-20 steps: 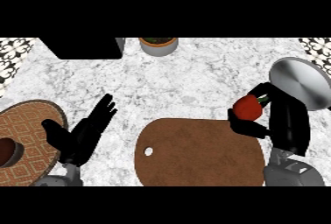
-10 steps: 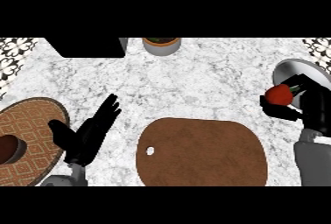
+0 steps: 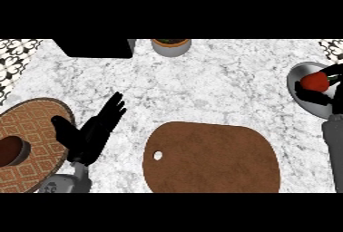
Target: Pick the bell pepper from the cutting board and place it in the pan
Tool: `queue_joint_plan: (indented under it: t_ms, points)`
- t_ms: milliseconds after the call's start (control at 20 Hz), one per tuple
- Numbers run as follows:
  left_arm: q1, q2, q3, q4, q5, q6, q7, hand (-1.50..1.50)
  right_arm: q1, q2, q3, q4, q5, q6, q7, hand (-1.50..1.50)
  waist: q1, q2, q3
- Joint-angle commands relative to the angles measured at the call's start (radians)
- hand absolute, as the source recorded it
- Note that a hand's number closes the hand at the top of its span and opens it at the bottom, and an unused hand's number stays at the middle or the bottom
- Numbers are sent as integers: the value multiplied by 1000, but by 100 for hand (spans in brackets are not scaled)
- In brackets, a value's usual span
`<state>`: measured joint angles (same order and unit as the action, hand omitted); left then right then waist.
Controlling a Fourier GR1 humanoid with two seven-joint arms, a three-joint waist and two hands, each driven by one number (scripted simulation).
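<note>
Curling round the bell pepper [image 3: 313, 81], right hand [image 3: 326, 93] hovers over the pan [image 3: 299, 77].

Red bell pepper [image 3: 313, 81]; grey pan [image 3: 301, 89]; brown cutting board [image 3: 211, 157]; white-grey marbled counter [image 3: 214, 81].

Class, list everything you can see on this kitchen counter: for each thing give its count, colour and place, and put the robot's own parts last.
Counter: one, white-grey marble, fills the view.
Cutting board: one, brown, lower centre, nothing on it.
Pan: one, silver, right edge.
Bell pepper: one, red, over the pan, in the right robot hand.
Patterned mat: one, brown, round, lower left.
Cup: one, grey with dark inside, on the mat.
Pot: one, grey, top centre.
Black box: one, top left.
Left robot hand: black, open, resting lower left.
Right robot hand: black, curled round the pepper.
</note>
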<state>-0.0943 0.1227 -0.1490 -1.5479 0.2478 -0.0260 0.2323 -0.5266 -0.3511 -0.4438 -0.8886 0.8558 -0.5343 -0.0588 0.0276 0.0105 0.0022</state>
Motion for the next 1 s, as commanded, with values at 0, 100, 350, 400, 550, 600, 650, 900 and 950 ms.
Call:
queue_joint_plan:
  t_ms: [0, 100, 350, 400, 550, 600, 650, 900, 950]
  points:
    - [3, -3, -5, -43, 8, -1, 33, 0, -120, -76, -78, 253, -19, -133, -86, 150, 16, 4, 1]
    - [-5, 8, 3, -9, 29, -39, 20, 0, -146, -110, -132, 307, -75, -159, -135, 150, 26, 11, 3]
    - [44, 6, -23, -41, -1, -45, -22, 0, -197, -203, -191, 458, -134, -161, -256, 150, 40, 14, 4]
    - [38, -24, -35, -58, -7, -6, 5, 0, -131, -210, -219, 441, -176, -163, -354, 150, 33, 15, 6]
    - [9, -2, -9, -4, 5, -44, -21, 0, -199, -253, -220, 524, -158, -163, -343, 150, 44, 21, 5]
    - [0, -14, -20, -10, -19, -10, -3, 0, -164, -230, -244, 521, -186, -186, -387, 150, 46, 25, 8]
    - [-35, -21, -20, 8, -21, -12, -9, 0, -173, -256, -246, 532, -186, -169, -399, 150, 40, 28, 8]
    - [-12, -19, -39, -8, -23, -28, -10, 0, -173, -338, -169, 700, -70, -39, -192, -150, 71, 37, 7]
    - [-42, -33, -33, -3, -4, -28, 9, 0, -196, -343, -162, 709, -63, -23, -173, -150, 74, 40, 8]
